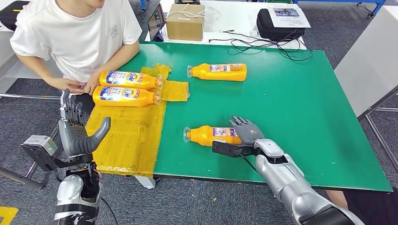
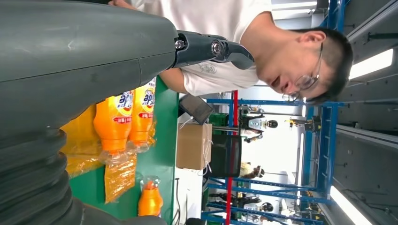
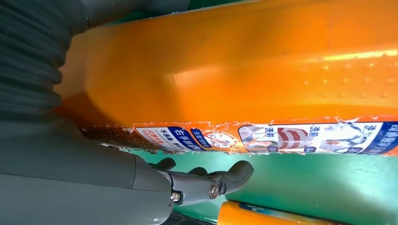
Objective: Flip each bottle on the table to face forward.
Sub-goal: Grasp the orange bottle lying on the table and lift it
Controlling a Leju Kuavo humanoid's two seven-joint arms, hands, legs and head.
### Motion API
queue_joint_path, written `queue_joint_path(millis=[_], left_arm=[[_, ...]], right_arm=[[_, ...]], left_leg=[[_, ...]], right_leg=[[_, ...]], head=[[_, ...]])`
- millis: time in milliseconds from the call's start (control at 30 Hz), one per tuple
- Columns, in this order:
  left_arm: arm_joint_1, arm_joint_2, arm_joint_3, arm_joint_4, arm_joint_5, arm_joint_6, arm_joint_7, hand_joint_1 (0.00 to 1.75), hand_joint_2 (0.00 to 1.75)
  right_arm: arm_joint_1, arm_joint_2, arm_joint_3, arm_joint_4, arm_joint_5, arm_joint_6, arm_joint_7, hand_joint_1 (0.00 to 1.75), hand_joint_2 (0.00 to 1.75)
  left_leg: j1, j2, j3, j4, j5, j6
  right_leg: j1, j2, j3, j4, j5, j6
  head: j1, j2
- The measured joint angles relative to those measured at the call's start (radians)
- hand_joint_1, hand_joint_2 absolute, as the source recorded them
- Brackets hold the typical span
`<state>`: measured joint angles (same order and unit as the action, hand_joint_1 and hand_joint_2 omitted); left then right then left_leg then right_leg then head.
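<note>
Four orange bottles lie on their sides on the green table (image 1: 291, 93). Two of them (image 1: 124, 78) (image 1: 123, 96) sit side by side on a yellow sheet (image 1: 129, 136) at the left, also seen in the left wrist view (image 2: 112, 122). A third bottle (image 1: 219, 71) lies at the back middle. My right hand (image 1: 245, 131) lies over the base end of the fourth bottle (image 1: 206, 135); up close its label (image 3: 281, 138) faces sideways and the thumb (image 3: 206, 185) stands apart from it. My left hand (image 1: 77, 129) is raised off the table's left edge, fingers apart, holding nothing.
A person in a white shirt (image 1: 75, 33) sits at the table's far left corner, one hand (image 1: 72, 85) by the two bottles. Behind the table stand a cardboard box (image 1: 185, 21), a black bag (image 1: 279, 23) and loose cables (image 1: 263, 44).
</note>
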<state>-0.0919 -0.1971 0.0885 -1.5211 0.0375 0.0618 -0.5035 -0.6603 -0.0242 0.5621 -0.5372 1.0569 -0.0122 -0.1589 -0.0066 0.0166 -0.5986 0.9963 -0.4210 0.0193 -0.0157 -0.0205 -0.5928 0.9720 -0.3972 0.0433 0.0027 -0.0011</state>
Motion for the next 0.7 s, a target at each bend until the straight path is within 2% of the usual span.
queue_joint_path(millis=[100,167,233,267,333,567,700], left_arm=[[0.0,0.001,0.0,0.002,0.0,0.0,0.0,0.0,1.75],[0.0,0.002,0.0,0.002,0.0,0.0,0.0,0.0,1.75],[0.0,0.002,0.0,0.002,0.0,0.0,0.0,0.0,1.75],[0.0,0.002,0.0,0.002,0.0,0.0,0.0,0.0,1.75],[0.0,0.003,0.0,0.003,-0.002,0.0,0.0,0.0,1.75],[0.002,0.007,0.006,0.003,-0.017,0.002,0.0,0.0,1.75],[0.002,0.01,0.012,0.005,-0.023,-0.009,0.0,0.0,1.75]], right_arm=[[-0.007,0.001,0.004,0.01,0.0,0.0,0.0,0.24,1.75],[-0.009,0.002,0.005,0.015,0.0,0.0,0.0,0.86,1.75],[-0.011,0.004,0.006,0.019,0.0,0.001,0.002,1.61,1.75],[-0.012,0.004,0.008,0.021,0.0,0.004,0.006,1.69,1.75],[-0.02,0.005,0.015,0.029,0.003,0.02,0.025,1.75,1.75],[-0.081,0.012,0.063,0.077,0.016,0.119,0.09,1.75,1.75],[-0.104,0.012,0.068,0.093,-0.063,0.188,0.041,1.75,1.75]], left_leg=[[0.0,0.0,0.0,0.0,0.0,0.0],[0.0,0.0,0.0,0.0,0.0,0.0],[0.0,0.0,0.0,0.0,0.0,0.0],[0.0,0.0,0.0,0.0,0.0,0.0],[0.0,0.0,0.0,0.0,0.0,0.0],[0.0,0.0,0.001,0.0,0.0,0.0],[0.0,0.0,0.002,0.0,0.0,0.0]], right_leg=[[0.0,0.0,0.0,0.0,0.0,0.0],[0.0,0.0,0.0,0.0,0.0,0.0],[0.0,0.0,0.0,0.0,0.0,0.0],[0.0,0.0,0.0,0.0,0.0,0.0],[0.0,0.0,0.0,0.0,0.0,0.0],[0.0,0.0,0.002,0.0,0.0,0.0],[0.0,0.0,0.001,0.0,0.0,0.0]], head=[[0.0,0.0],[0.0,0.0],[0.0,0.0],[0.0,0.0],[0.0,0.0],[0.0,0.0],[0.0,0.0]])
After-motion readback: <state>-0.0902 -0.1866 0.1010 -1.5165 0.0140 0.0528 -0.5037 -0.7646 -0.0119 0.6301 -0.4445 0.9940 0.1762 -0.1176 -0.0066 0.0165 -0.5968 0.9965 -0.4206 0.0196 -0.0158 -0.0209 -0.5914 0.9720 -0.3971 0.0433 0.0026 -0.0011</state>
